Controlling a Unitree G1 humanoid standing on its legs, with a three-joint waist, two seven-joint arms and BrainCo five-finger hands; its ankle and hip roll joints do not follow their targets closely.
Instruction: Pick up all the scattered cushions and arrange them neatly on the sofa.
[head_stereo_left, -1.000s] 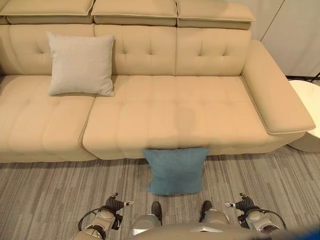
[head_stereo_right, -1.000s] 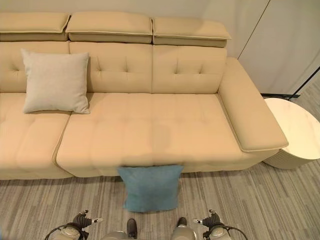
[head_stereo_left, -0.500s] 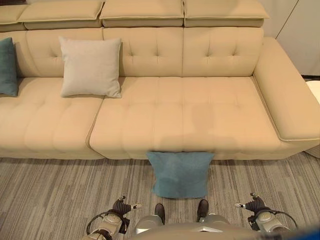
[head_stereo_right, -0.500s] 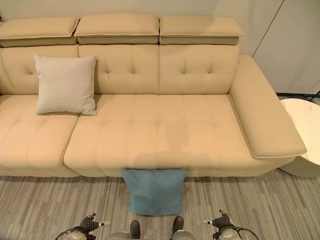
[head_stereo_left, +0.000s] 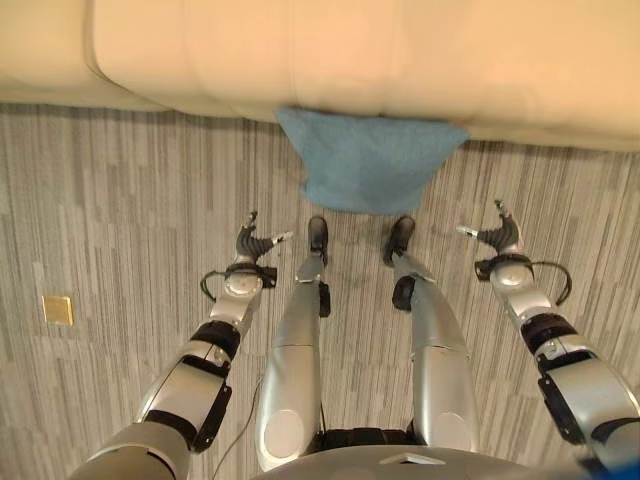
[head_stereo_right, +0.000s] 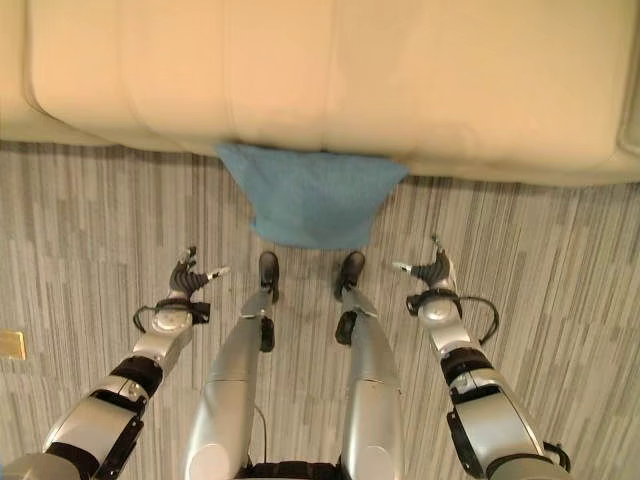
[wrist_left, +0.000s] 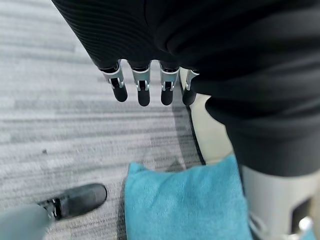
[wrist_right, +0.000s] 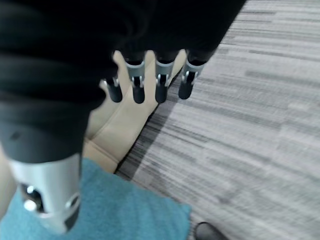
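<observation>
A teal cushion (head_stereo_left: 368, 160) lies on the floor, its far edge tucked against the front of the beige sofa (head_stereo_left: 330, 50). It also appears in the left wrist view as a teal cushion (wrist_left: 185, 200) and in the right wrist view as a teal cushion (wrist_right: 105, 210). My left hand (head_stereo_left: 247, 243) hovers over the floor to the cushion's left, fingers straight and holding nothing. My right hand (head_stereo_left: 497, 234) hovers to the cushion's right, also open and apart from it. The fingers (wrist_left: 144, 90) and the fingers (wrist_right: 136, 87) hang relaxed.
Grey striped flooring (head_stereo_left: 110, 220) spreads on both sides of the cushion. A small yellow square (head_stereo_left: 58, 310) is set in the floor at the far left. The sofa's front edge runs across the far side.
The camera has tilted steeply down, so the sofa's back, the grey cushion and the side table have left the picture. Both arms now reach forward beside the teal cushion.
</observation>
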